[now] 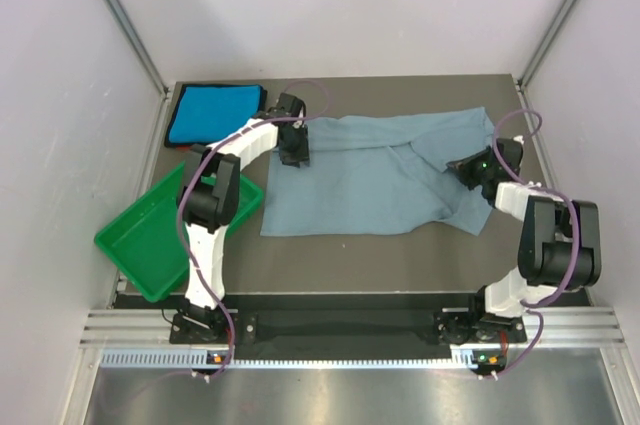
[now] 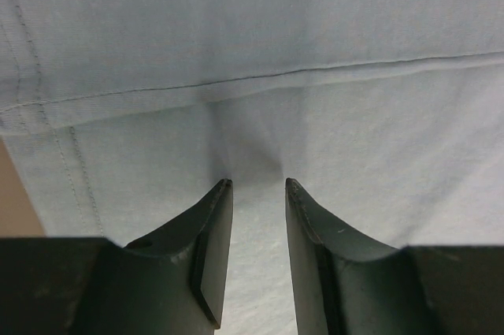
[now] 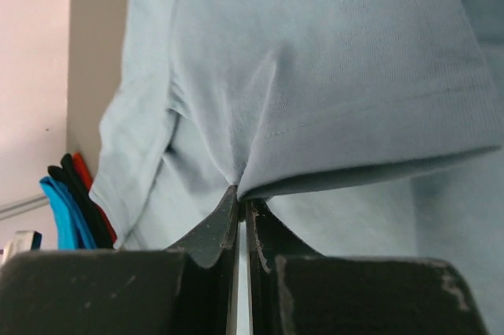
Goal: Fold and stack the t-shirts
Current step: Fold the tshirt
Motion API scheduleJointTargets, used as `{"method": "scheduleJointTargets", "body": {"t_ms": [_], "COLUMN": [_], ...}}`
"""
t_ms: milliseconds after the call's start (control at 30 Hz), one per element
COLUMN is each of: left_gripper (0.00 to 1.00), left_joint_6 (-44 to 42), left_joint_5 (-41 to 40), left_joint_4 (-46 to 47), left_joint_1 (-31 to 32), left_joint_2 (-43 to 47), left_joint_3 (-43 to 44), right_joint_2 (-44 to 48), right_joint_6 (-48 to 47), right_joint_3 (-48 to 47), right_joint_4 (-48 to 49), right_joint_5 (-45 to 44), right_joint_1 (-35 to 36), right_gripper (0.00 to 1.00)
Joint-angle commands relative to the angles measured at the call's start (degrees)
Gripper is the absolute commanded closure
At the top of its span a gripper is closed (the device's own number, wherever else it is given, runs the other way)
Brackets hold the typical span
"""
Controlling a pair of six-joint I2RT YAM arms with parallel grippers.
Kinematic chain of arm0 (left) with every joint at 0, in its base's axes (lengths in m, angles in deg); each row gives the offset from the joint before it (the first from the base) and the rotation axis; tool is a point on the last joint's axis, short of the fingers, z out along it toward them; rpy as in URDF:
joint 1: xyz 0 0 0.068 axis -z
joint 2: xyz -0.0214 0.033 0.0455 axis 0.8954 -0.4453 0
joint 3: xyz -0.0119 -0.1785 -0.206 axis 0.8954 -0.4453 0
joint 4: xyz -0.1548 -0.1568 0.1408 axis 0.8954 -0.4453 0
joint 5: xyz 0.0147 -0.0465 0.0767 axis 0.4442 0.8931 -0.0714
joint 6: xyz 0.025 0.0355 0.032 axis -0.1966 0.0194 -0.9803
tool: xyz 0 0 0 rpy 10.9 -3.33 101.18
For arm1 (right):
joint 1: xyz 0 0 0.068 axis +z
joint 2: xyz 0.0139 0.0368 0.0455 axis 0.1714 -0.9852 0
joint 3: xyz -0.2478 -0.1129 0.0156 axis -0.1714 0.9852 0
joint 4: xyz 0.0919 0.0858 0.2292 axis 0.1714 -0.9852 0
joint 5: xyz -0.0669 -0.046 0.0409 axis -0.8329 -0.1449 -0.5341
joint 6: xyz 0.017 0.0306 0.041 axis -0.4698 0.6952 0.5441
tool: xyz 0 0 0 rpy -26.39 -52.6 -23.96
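Pinching: right pincer (image 3: 242, 193) closed on soft grey-blue tee (image 1: 370, 180) at a stitched hem
Left pincer (image 2: 258, 185): parted, tips on smooth cloth
Turquoise tee (image 1: 212, 113): folded rectangle

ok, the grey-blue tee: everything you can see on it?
The grey-blue tee is soft, matte knit cloth with stitched hems. It lies spread mostly flat on the table, with its right end folded over and creased. The right gripper is shut on a pinch of cloth beside a sleeve hem, holding it raised. The left gripper, jaws apart, has its tips on the cloth near the far left edge, and the cloth lies smooth there.
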Motion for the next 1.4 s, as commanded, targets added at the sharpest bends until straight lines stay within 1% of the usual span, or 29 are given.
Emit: {"method": "scheduleJointTargets", "body": {"t_ms": [0, 100, 233, 300, 367, 433, 533, 600, 633, 700, 733, 767, 800, 867, 933, 1033, 1100, 1133, 1200, 1233, 1267, 1367], "left_gripper": [0.62, 0.61, 0.62, 0.62, 0.62, 0.61, 0.61, 0.62, 0.62, 0.62, 0.62, 0.61, 0.61, 0.61, 0.61, 0.61, 0.61, 0.61, 0.61, 0.61, 0.61, 0.61], "left_joint_6": [-0.47, -0.92, -0.48, -0.3, -0.21, -0.13, -0.39, -0.74, -1.0, -1.88, -2.14, -2.49, -2.93, -3.29, -3.2, -3.29, -3.29, -3.29, -3.46, -3.55, -3.64, -3.55], "left_joint_5": [-1.59, -3.52, -3.44, -3.44, -3.53, -3.44, -3.53, -5.46, -5.72, -6.69, -7.04, -7.13, -7.13, -7.04, -5.73, -4.32, -4.32, -1.88, -1.07, -0.72, -0.72, -0.89], "left_joint_4": [-0.58, -0.4, -2.6, -2.78, -2.69, -2.95, -3.66, -4.7, -5.32, -6.55, -6.47, -6.21, -5.25, -3.93, -3.57, -3.31, -2.52, -2.25, -1.64, -1.64, -1.64, -1.55], "left_joint_1": [0.25, 0.08, -0.27, -0.36, -0.36, -0.36, -0.54, -0.71, -0.8, -1.15, -1.33, -1.42, -1.59, -1.68, -2.12, -2.3, -2.3, -2.38, -2.38, -2.38, -2.38, -2.73], "left_joint_2": [2.5, 1.02, -1.54, -1.89, -1.89, -1.98, -2.51, -3.21, -3.47, -4.27, -4.18, -4.01, -3.92, -3.83, -4.35, -6.28, -7.43, -7.87, -9.45, -9.97, -11.29, -13.22], "left_joint_3": [1.74, 2.35, 6.65, 7.28, 7.54, 7.98, 8.86, 10.17, 10.88, 12.8, 13.34, 13.69, 14.3, 14.4, 16.24, 18.88, 20.1, 20.46, 21.95, 22.57, 23.27, 25.12], "right_joint_2": [4.65, 7.81, 13.07, 14.49, 15.46, 15.73, 14.33, 13.27, 12.57, 12.47, 12.74, 12.74, 12.83, 12.21, 11.34, 10.54, 9.84, 7.75, 4.41, -0.05, -2.27, -8.78], "right_joint_6": [2.44, 2.8, 4.2, 5.25, 5.87, 6.75, 7.63, 7.19, 6.93, 4.56, 3.34, 2.02, -1.13, -6.31, -10.02, -16.09, -20.48, -21.63, -25.05, -26.28, -28.47, -30.16], "right_joint_3": [1.72, 2.34, 4.96, 5.85, 6.64, 7.17, 8.05, 8.05, 7.18, 5.6, 3.16, 1.48, -2.37, -6.6, -11.17, -14.09, -14.45, -15.49, -19.25, -21.11, -23.21, -28.5], "right_joint_4": [1.48, 1.13, 1.04, 1.3, 0.61, -0.45, 0.16, 0.86, -0.26, -2.2, -5.08, -7.2, -11.92, -18.0, -22.58, -23.57, -20.42, -16.92, -12.78, -12.58, -12.67, -11.1], "right_joint_5": [-1.59, -5.27, -12.64, -15.02, -18.62, -21.78, -22.51, -21.98, -21.81, -21.37, -20.67, -20.23, -19.7, -19.17, -17.16, -13.64, -10.58, -6.64, -1.53, 3.72, 4.9, 6.94], "right_joint_1": [1.27, 2.67, 5.74, 7.15, 10.04, 10.93, 11.9, 11.99, 11.99, 11.99, 12.08, 11.99, 11.99, 11.73, 11.11, 8.31, 4.62, 3.3, -0.74, -1.89, -3.46, -5.58], "right_gripper": [1.0, 1.0, 1.0, 1.0, 1.0, 1.0, 1.0, 0.94, 0.92, 0.83, 0.79, 0.69, 0.64, 0.56, 0.54, 0.54, 0.54, 0.54, 0.54, 0.54, 0.54, 0.54]}}
